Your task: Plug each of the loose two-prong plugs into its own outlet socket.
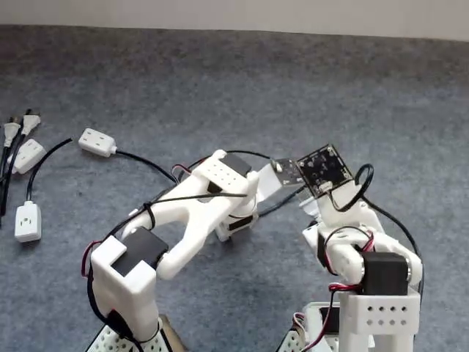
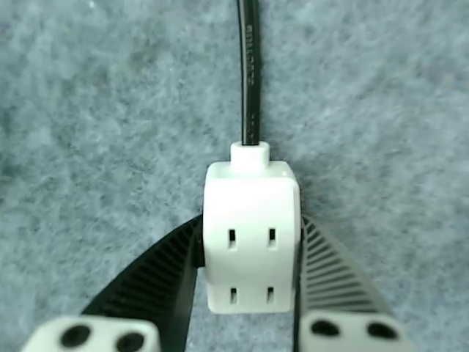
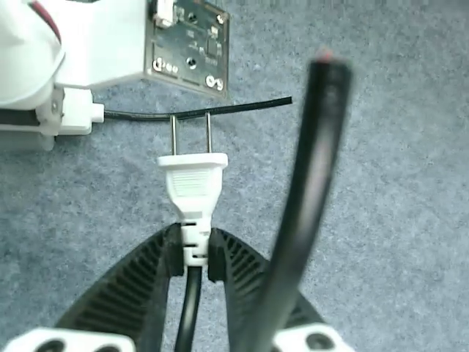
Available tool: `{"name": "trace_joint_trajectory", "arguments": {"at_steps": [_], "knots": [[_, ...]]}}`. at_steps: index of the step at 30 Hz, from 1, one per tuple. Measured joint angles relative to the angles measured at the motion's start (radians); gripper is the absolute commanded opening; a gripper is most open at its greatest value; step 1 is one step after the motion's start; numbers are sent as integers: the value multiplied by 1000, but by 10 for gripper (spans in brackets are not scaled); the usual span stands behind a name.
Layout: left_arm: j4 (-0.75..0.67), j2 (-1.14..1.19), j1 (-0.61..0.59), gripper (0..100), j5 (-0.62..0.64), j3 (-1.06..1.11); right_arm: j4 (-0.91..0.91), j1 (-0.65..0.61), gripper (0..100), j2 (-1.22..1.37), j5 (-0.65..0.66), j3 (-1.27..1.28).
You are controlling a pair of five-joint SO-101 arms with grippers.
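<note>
Far left: two loose plugs (image 1: 11,130) (image 1: 31,121) lie side by side at the edge of the grey carpet (image 1: 220,73).
Beside them: one white socket (image 1: 28,155) rests just next to the plugs. A second socket (image 1: 97,141) lies farther in, and a third socket (image 1: 28,221) lies nearer the arms' side.
Left gripper (image 2: 250,227): its ribbed black fingers (image 2: 157,286) pinch a white outlet socket (image 2: 250,205) by its two sides. The slotted face is turned to the wrist camera.
Socket cord (image 2: 249,73): black, leading straight away over the carpet.
Centre of table: the two wrists stand close together.
Right gripper (image 3: 194,238): clamped on the rear neck of a white two-prong plug (image 3: 192,183). The prongs point away from the fingers, toward a thin black cord (image 3: 242,108) lying across the carpet.
Held plug's cord (image 3: 308,183): thick and black, crossing in front of the wrist camera.
</note>
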Motion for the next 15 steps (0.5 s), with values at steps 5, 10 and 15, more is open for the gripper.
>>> {"name": "trace_joint_trajectory", "arguments": {"at_steps": [5, 10, 15], "knots": [[15, 5, -41, 255, 12, -41, 0, -41, 6, 66, 2, 6], [72, 6, -199, 262, 103, -196, -12, -95, 6, 127, 2, 11], [155, 6, -325, 262, 121, -330, -46, -121, 6, 190, 2, 11]]}}
